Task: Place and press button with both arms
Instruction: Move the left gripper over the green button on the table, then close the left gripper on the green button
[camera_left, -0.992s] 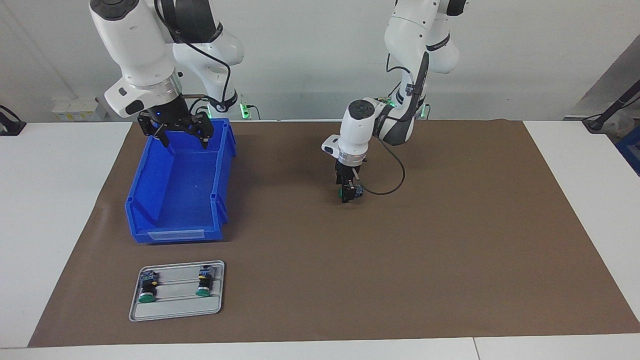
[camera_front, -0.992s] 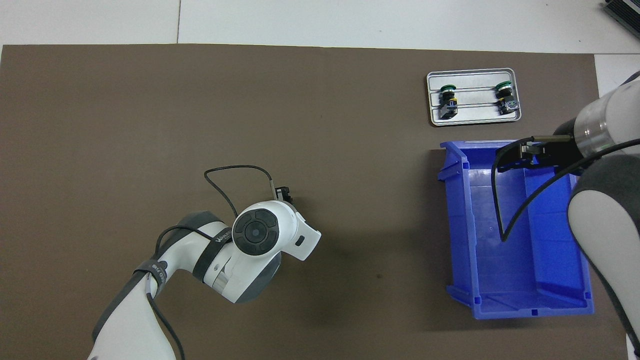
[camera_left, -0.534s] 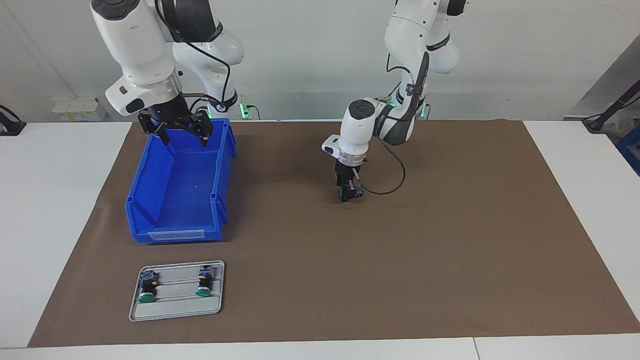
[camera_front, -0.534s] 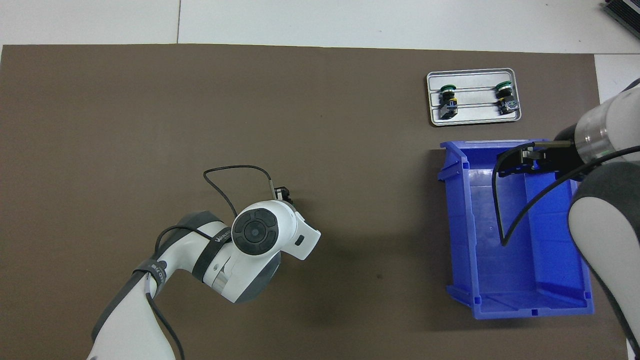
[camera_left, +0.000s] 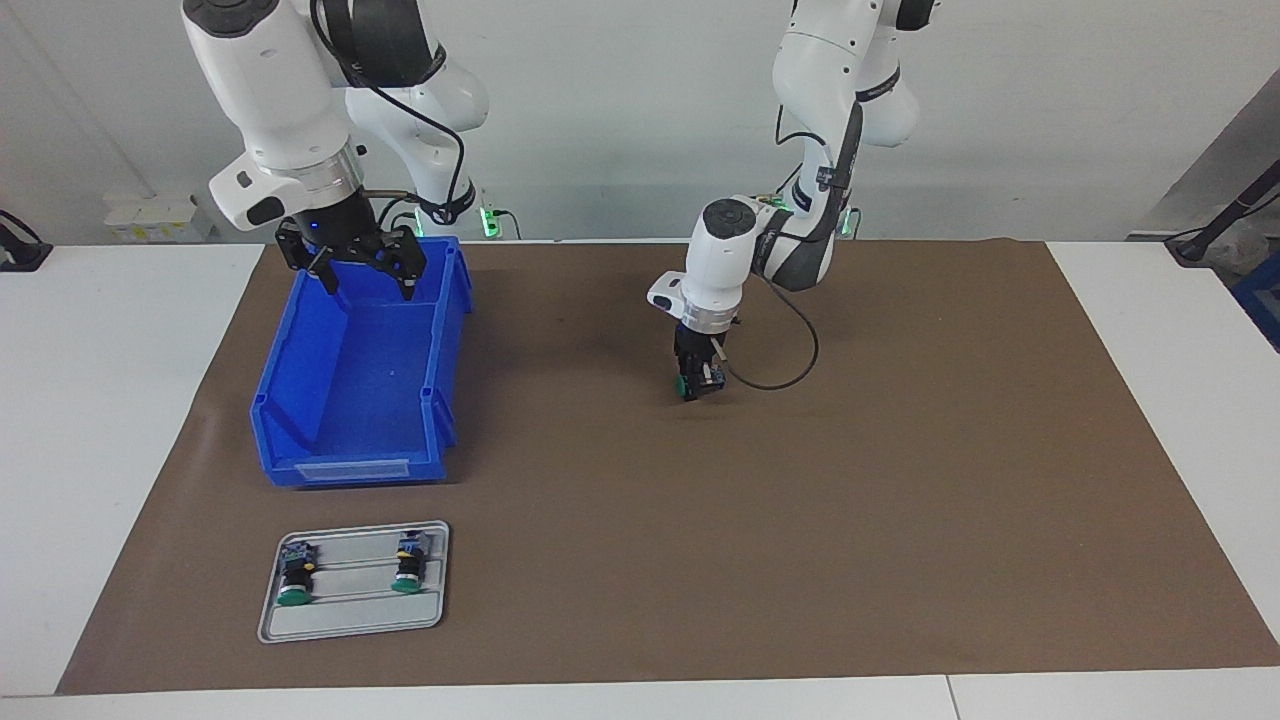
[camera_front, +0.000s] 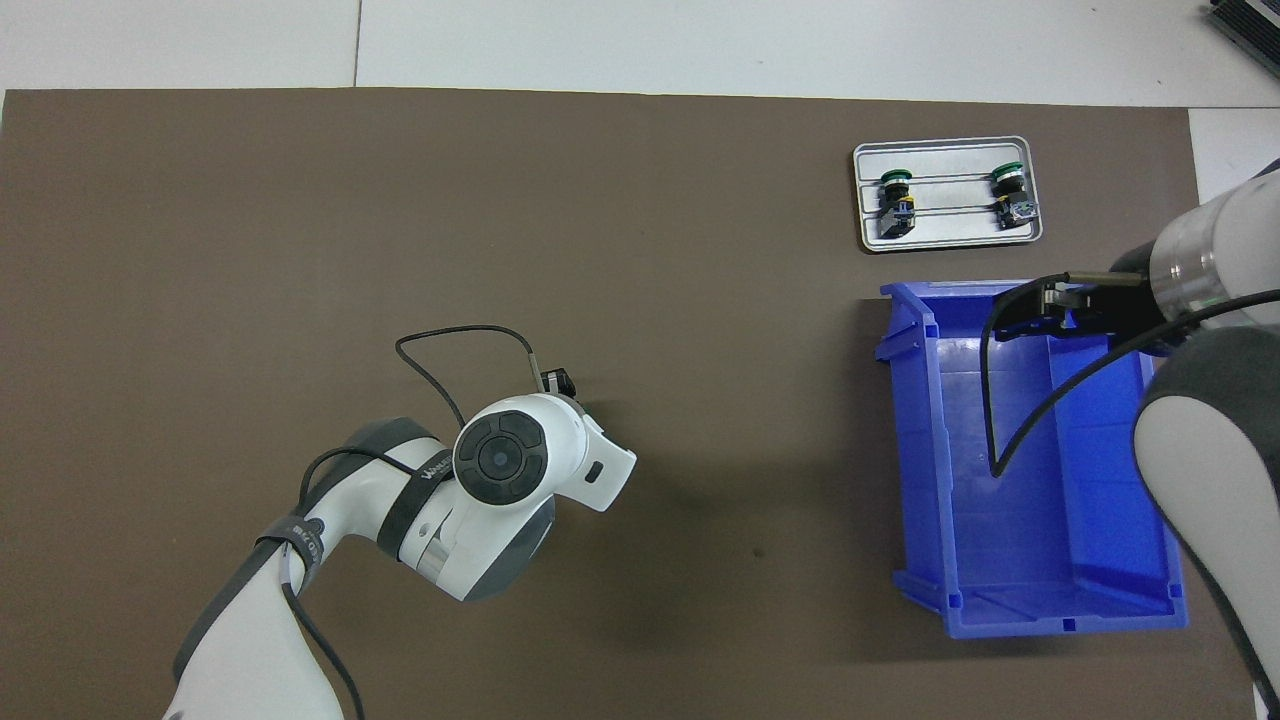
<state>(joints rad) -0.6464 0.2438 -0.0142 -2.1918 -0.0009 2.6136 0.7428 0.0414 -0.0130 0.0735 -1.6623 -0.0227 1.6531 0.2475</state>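
Overhead view shows you the blue bin (camera_front: 1040, 480) at the right arm's end, with the tray (camera_front: 947, 232) holding two spare buttons farther out. Your right gripper (camera_left: 365, 285) hangs spread wide and empty over the bin. Your left gripper (camera_left: 695, 385) pinches the button (camera_left: 681, 386) low over the mat (camera_left: 900, 480) mid-table.

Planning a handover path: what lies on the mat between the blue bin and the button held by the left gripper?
Only bare brown mat lies between the blue bin and the button in the left gripper, seen in both views.
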